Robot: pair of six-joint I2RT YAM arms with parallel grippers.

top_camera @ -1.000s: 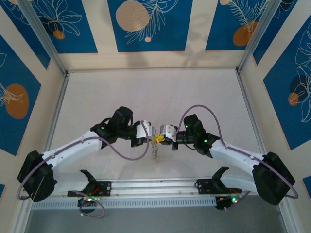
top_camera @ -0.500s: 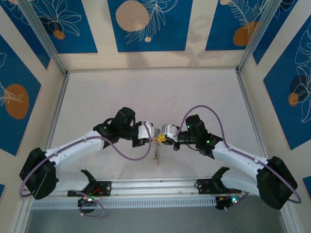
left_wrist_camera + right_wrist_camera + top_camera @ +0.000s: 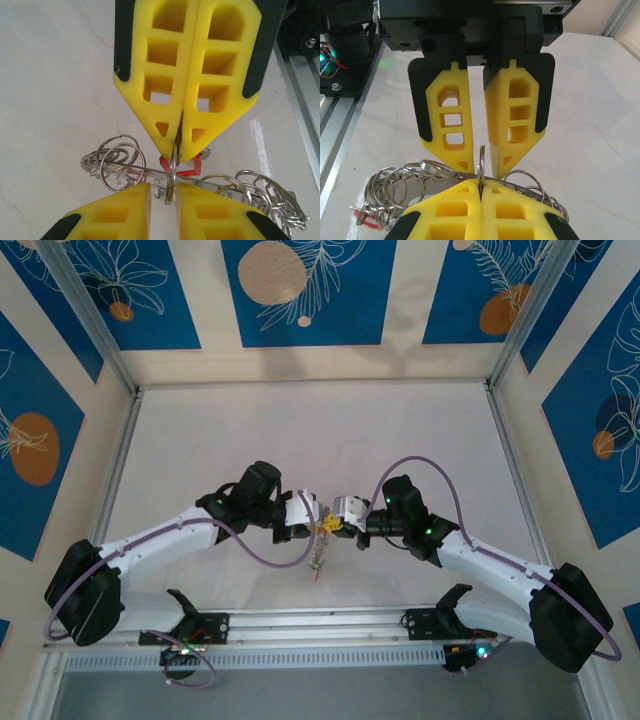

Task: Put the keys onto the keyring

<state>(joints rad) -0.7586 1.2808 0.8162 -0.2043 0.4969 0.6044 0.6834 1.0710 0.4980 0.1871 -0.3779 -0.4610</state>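
One upright loop of the silver-grey metal keyring [image 3: 481, 159] is clamped tight in my right gripper [image 3: 481, 186], the rest of its wire rings trailing to either side. My left gripper [image 3: 483, 168] faces the right gripper tip to tip, jaws parted around that same loop. A tiny red oblong key [image 3: 367, 217] sits at the bunch's end, apart from the right gripper.
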